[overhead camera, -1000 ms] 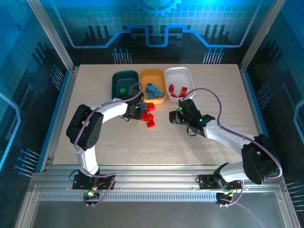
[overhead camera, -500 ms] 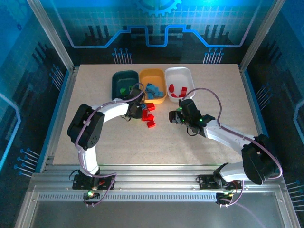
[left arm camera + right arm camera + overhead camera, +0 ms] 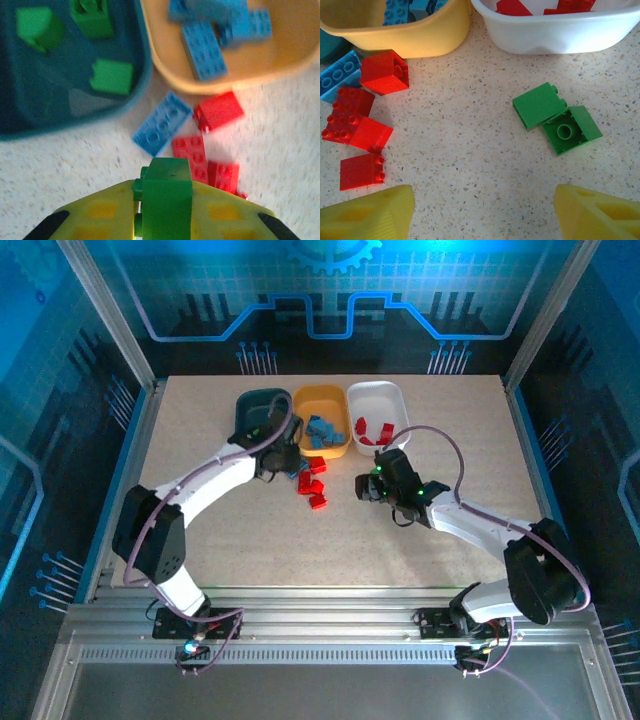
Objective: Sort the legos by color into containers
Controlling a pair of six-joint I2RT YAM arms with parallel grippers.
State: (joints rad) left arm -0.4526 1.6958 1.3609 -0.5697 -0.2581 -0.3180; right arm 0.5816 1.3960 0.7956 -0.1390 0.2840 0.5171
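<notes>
My left gripper (image 3: 162, 200) is shut on a green lego (image 3: 165, 187), held above the table just in front of the dark teal tray (image 3: 50, 110). That tray holds three green legos (image 3: 112, 76). The orange-yellow tray (image 3: 240, 82) holds blue legos (image 3: 202, 50). A blue lego (image 3: 162, 122) and red legos (image 3: 218, 111) lie loose before the trays. My right gripper (image 3: 485, 200) stands open over bare table. Two green legos (image 3: 538, 105) lie ahead of it, near the white tray (image 3: 555, 32), which holds red legos (image 3: 372, 430).
Several loose red legos (image 3: 362, 171) lie to the left of my right gripper, near the orange-yellow tray (image 3: 320, 400). The three trays sit in a row at the back middle of the table. Metal frame posts and blue walls surround the table (image 3: 200, 530).
My left arm has swung out to the left, and its gripper has carried the green lego back from the red pile toward the teal tray. The right arm has stayed put.
</notes>
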